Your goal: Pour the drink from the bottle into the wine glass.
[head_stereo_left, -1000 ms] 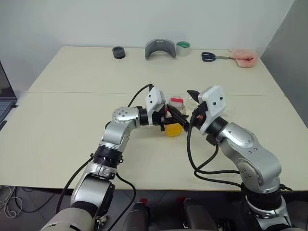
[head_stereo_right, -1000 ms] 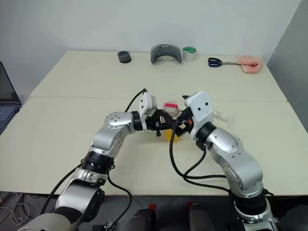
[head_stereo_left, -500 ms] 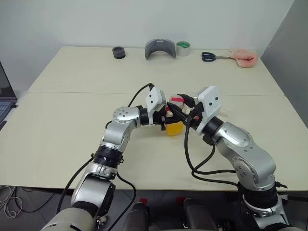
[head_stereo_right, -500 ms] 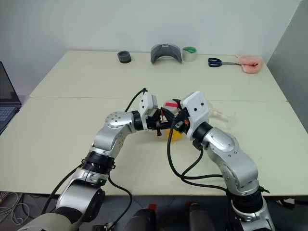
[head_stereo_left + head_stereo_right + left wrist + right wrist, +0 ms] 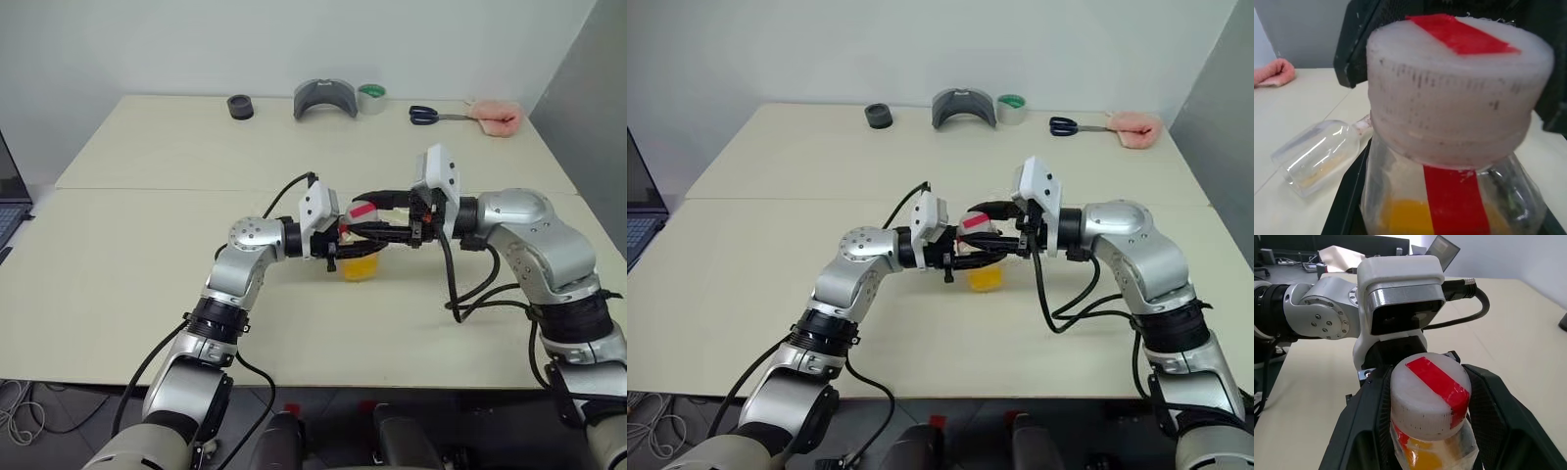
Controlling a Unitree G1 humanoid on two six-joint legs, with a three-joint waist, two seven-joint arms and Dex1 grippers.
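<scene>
Gripped around the clear body of the bottle (image 5: 1396, 196) by the left gripper (image 5: 349, 245), fingers (image 5: 1347, 196) closed tight on the plastic, apparently to steady it upright above the middle of the desk (image 5: 147, 245). Clamped from the opposite side by the right gripper (image 5: 367, 217), fingers (image 5: 1366, 421) narrowed against both flanks of the white, red-striped cap (image 5: 1425, 396). Judged a two-handed brace for twisting the cap off, with one hand anchoring and the other turning.

Pooled in the bottom of the bottle, the orange-yellow drink (image 5: 1405, 218), with none poured yet. Lying on its side on the desk just beyond the bottle, on the right arm's side, the wine glass (image 5: 1317, 152), apparently needing to be stood up before any pouring.

Plenty of bare desk in front of the bottle and out to its left, toward the near edge. Tighter to the right of the bottle, with the right forearm stretched across and the glass resting near it. Well behind the bottle, lined along the far edge and out of the way: a black round piece (image 5: 240, 106), a grey curved holder (image 5: 326, 98), a tape roll (image 5: 372, 98), scissors (image 5: 424, 115) and a pink cloth (image 5: 495, 117).
</scene>
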